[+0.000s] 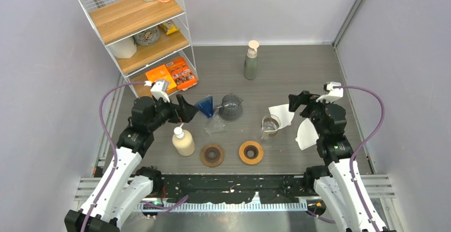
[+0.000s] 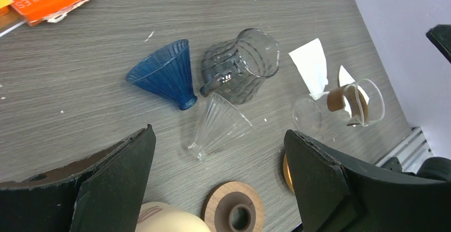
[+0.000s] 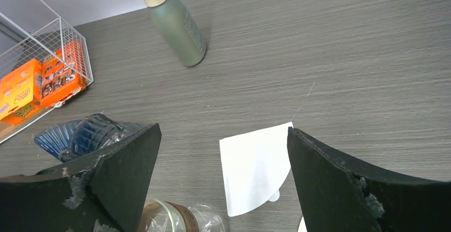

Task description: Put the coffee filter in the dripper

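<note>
Your coffee filter (image 3: 255, 168) lies flat on the surface (image 3: 345, 56), low centre of the right wrist view, framed between your right gripper's (image 3: 222, 136) wide-apart jaws, untouched. In the left wrist view, mid-frame, the blue dripper (image 2: 165, 75) and clear dripper (image 2: 223, 120) lie on their sides. Your left gripper (image 2: 218, 133) is spread wide too, holding nothing.

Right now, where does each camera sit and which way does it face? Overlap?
Top external: above and behind the arms, looking down on the table; shows both arms, left gripper and right gripper open.
Left wrist: on the left arm, facing blue dripper, clear dripper, grey glass jug; own fingers at bottom.
Right wrist: on the right arm, facing paper filter, green pump bottle; own fingers at bottom.
Shared: blue dripper, paper filter, all three.
</note>
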